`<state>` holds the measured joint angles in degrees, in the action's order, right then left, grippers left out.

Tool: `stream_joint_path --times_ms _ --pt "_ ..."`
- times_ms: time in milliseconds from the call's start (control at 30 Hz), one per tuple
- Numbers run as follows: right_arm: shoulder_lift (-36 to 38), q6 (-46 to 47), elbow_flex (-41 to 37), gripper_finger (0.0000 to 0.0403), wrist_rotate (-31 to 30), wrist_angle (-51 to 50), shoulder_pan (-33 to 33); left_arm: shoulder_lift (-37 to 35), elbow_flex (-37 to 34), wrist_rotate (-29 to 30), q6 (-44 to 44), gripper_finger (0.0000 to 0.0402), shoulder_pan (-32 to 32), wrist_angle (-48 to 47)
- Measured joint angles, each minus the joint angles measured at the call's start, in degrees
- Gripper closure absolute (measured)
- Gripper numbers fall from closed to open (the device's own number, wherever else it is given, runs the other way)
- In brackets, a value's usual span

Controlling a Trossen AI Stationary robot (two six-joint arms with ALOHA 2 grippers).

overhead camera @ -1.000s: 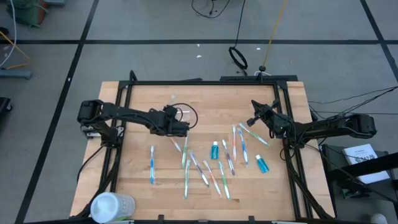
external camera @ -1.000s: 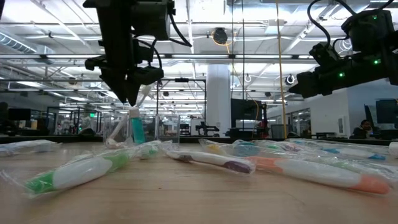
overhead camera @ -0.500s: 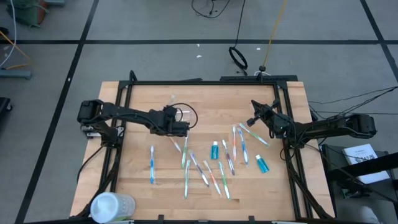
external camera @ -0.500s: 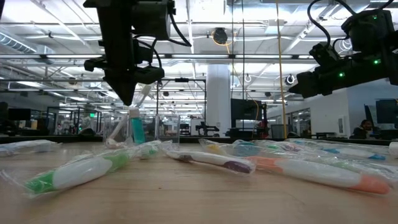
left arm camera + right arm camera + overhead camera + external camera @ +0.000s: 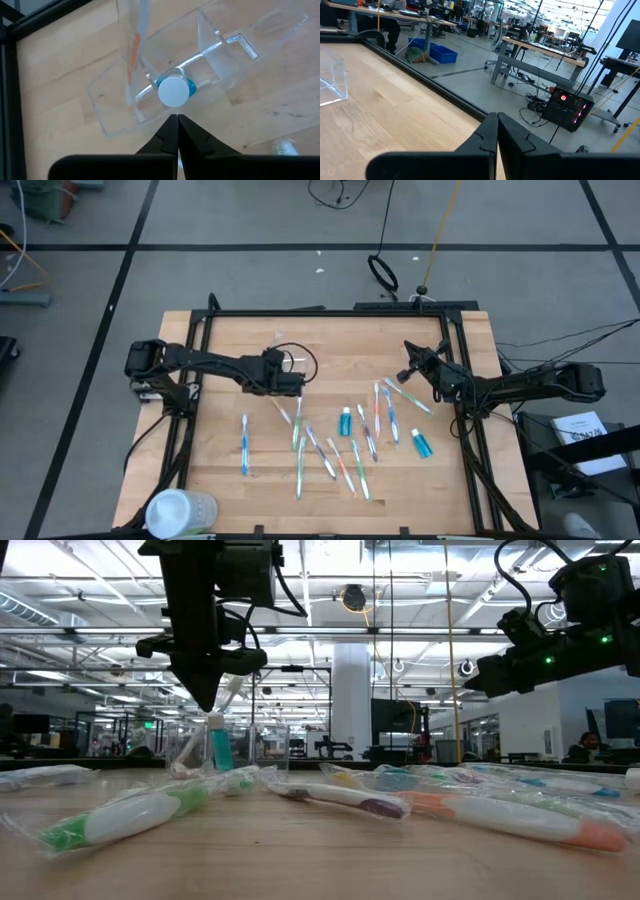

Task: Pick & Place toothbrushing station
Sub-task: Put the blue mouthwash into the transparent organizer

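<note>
Here my left claw (image 5: 177, 118) hangs pressed together, pinching nothing, above the clear holder (image 5: 220, 50) near the worktop's far edge. 1 teal tube (image 5: 174, 90) and 1 wrapped toothbrush (image 5: 134, 55) stand inside it. My right claw (image 5: 409, 372) waits shut near the right edge. I judge the job barely begun: the scattered toothbrushes (image 5: 338, 452) and 2 tubes (image 5: 421, 443) remain.

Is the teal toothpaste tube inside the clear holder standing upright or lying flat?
Upright. In the left wrist view the toothpaste tube shows its round white cap end-on inside the clear holder; the low view shows it standing.
</note>
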<state>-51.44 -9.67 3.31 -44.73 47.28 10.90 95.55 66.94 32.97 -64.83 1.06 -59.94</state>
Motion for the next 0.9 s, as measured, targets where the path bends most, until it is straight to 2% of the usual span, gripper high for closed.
stream_joint_path --times_ms 600,767,900 --pt "0.00 1.38 0.02 0.0402 0.02 -0.01 0.00 0.03 -0.05 -0.10 -1.16 0.0398 1.31 -0.02" --pt "0.00 1.33 0.01 0.0402 0.02 0.00 0.00 2.41 -0.07 -0.20 -0.61 0.0399 2.08 0.38" --pt "-0.01 1.40 0.00 0.0402 0.00 -0.01 0.00 4.22 -0.05 2.79 0.03 0.0398 1.88 1.29"
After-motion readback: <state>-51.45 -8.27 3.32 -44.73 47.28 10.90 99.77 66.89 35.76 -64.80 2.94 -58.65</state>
